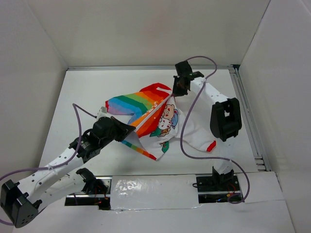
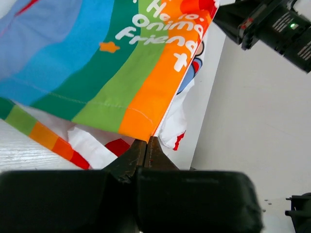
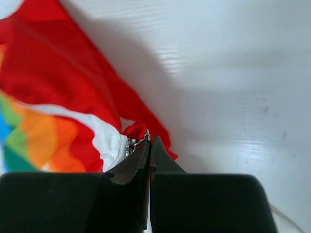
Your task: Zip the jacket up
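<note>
a: as i scan from the left side, my left gripper (image 1: 129, 130) is pinched tight on the bottom hem of the jacket (image 1: 146, 103), right at the orange corner of the rainbow panel.

b: and where's the jacket sitting?

a: middle of the table (image 1: 97, 82), bunched up between the two arms. its front edge runs on a diagonal from that hem, near and left, up to the far right.

b: so the zip line is the long axis?

a: that's my read. at the far end my right gripper (image 3: 149, 141) has its jaws closed, with the zipper pull (image 3: 132, 144) caught at the tips, just beside the red collar trim. the right arm is the one on the slider. the left only anchors the hem.

b: which way does the pull go, then?

a: away from the left gripper, along that diagonal, i'd say. there looks to be little track left before the red trim.

b: anything you can't see?

a: the teeth. folds cover the track from above, and the left wrist view shows only fabric. the pull is tiny and partly behind my finger, so i can't tell if it's fully home.
</note>
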### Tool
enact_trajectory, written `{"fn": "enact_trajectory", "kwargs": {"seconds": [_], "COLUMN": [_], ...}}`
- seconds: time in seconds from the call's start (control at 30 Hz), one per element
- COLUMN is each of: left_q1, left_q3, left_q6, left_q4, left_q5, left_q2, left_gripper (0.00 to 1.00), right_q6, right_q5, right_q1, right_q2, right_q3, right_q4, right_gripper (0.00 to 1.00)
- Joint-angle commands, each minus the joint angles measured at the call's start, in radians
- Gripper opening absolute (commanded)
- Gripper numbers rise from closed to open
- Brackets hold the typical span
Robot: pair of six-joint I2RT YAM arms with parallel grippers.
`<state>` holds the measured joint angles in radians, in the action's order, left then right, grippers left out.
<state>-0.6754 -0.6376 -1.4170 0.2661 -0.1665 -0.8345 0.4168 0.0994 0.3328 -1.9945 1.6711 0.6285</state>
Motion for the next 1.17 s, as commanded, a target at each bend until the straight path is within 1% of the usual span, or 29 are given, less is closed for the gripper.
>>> {"fn": "enact_trajectory", "kwargs": {"seconds": [0.0, 0.07, 0.1, 0.13, 0.17, 0.2, 0.23, 0.27, 0.3, 0.4, 0.43, 0.47, 0.5, 0.53, 0.57, 0.6, 0.63, 0.67, 0.7, 0.73, 0.77, 0.83, 0.87, 0.9, 0.93, 0.97, 1.03, 1.13], "left_q1": [-0.004, 0.0, 0.002, 0.004, 0.004, 0.004, 0.004, 0.002, 0.004, 0.002, 0.002, 0.002, 0.004, 0.004, 0.004, 0.004, 0.004, 0.004, 0.007, 0.007, 0.008, 0.011, 0.014, 0.02, 0.022, 0.023, 0.023, 0.027], "left_q3": [0.041, 0.049, 0.049, 0.043, 0.035, 0.009, -0.003, -0.014, -0.04, -0.106, -0.125, -0.143, -0.178, -0.197, -0.218, -0.259, -0.276, -0.293, -0.321, -0.335, -0.352, -0.372, -0.372, -0.376, -0.381, -0.379, -0.366, -0.329], "left_q6": [0.003, -0.006, 0.0, 0.024, 0.023, 0.021, 0.001, -0.008, -0.01, -0.037, -0.048, -0.045, -0.039, -0.007, -0.002, 0.009, 0.032, 0.056, 0.105, 0.107, 0.101, 0.15, 0.174, 0.174, 0.164, 0.188, 0.228, 0.26], "left_q4": [0.255, 0.266, 0.26, 0.245, 0.249, 0.268, 0.289, 0.335, 0.355, 0.476, 0.51, 0.557, 0.57, 0.585, 0.61, 0.645, 0.648, 0.65, 0.642, 0.65, 0.666, 0.659, 0.651, 0.657, 0.677, 0.673, 0.613, 0.584], "left_q5": [0.041, 0.05, 0.058, 0.073, 0.071, 0.067, 0.053, 0.047, 0.039, 0.002, -0.019, -0.021, -0.025, -0.027, -0.025, -0.027, -0.028, -0.036, -0.037, -0.044, -0.054, -0.06, -0.074, -0.076, -0.076, -0.062, -0.038, -0.013], "left_q2": [0.066, 0.071, 0.072, 0.069, 0.064, 0.051, 0.043, 0.037, 0.029, 0.021, 0.018, 0.015, 0.011, 0.005, -0.009, -0.02, -0.028, -0.04, -0.051, -0.058, -0.07, -0.074, -0.074, -0.072, -0.069, -0.054, -0.013, 0.04], "left_gripper": [0.0, 0.0, 0.03, 0.31, 0.47, 0.76, 0.84, 0.9, 0.99, 0.99, 0.99, 0.99, 0.99, 0.99, 0.99, 0.99, 0.99, 0.99, 0.99, 0.99, 0.99, 0.99, 0.99, 0.99, 0.99, 0.99, 0.99, 0.99], "right_q6": [-0.061, -0.09, -0.102, -0.13, -0.141, -0.148, -0.142, -0.135, -0.107, -0.061, -0.053, -0.024, -0.004, 0.013, 0.043, 0.053, 0.057, 0.066, 0.071, 0.073, 0.085, 0.089, 0.111, 0.112, 0.114, 0.12, 0.128, 0.151], "right_q5": [0.257, 0.143, 0.091, -0.018, -0.086, -0.198, -0.232, -0.256, -0.262, -0.251, -0.219, -0.193, -0.172, -0.141, -0.135, -0.127, -0.121, -0.103, -0.066, -0.049, -0.008, 0.023, 0.066, 0.08, 0.085, 0.085, 0.08, 0.059], "right_q1": [-0.178, -0.205, -0.206, -0.206, -0.204, -0.202, -0.199, -0.202, -0.202, -0.21, -0.213, -0.215, -0.233, -0.242, -0.251, -0.27, -0.273, -0.275, -0.276, -0.278, -0.279, -0.279, -0.281, -0.284, -0.284, -0.285, -0.285, -0.285], "right_q2": [-0.073, -0.075, -0.043, -0.017, 0.008, 0.069, 0.104, 0.138, 0.21, 0.354, 0.391, 0.467, 0.5, 0.54, 0.613, 0.646, 0.693, 0.777, 0.816, 0.857, 0.934, 1.005, 1.067, 1.094, 1.124, 1.179, 1.259, 1.364], "right_q3": [0.2, 0.225, 0.207, 0.178, 0.114, 0.08, 0.046, -0.027, -0.065, -0.204, -0.239, -0.313, -0.347, -0.417, -0.448, -0.486, -0.526, -0.601, -0.637, -0.693, -0.718, -0.787, -0.804, -0.823, -0.861, -0.878, -0.928, -0.981], "right_q4": [-0.133, -0.148, -0.162, -0.203, -0.226, -0.245, -0.286, -0.308, -0.34, -0.372, -0.395, -0.4, -0.4, -0.392, -0.385, -0.38, -0.381, -0.385, -0.375, -0.363, -0.349, -0.31, -0.288, -0.259, -0.25, -0.231, -0.22, -0.211], "right_gripper": [0.0, 0.0, 0.02, 0.23, 0.83, 1.0, 1.0, 1.0, 1.0, 1.0, 1.0, 1.0, 1.0, 1.0, 1.0, 1.0, 1.0, 1.0, 1.0, 1.0, 1.0, 1.0, 1.0, 1.0, 1.0, 1.0, 1.0, 1.0]}}
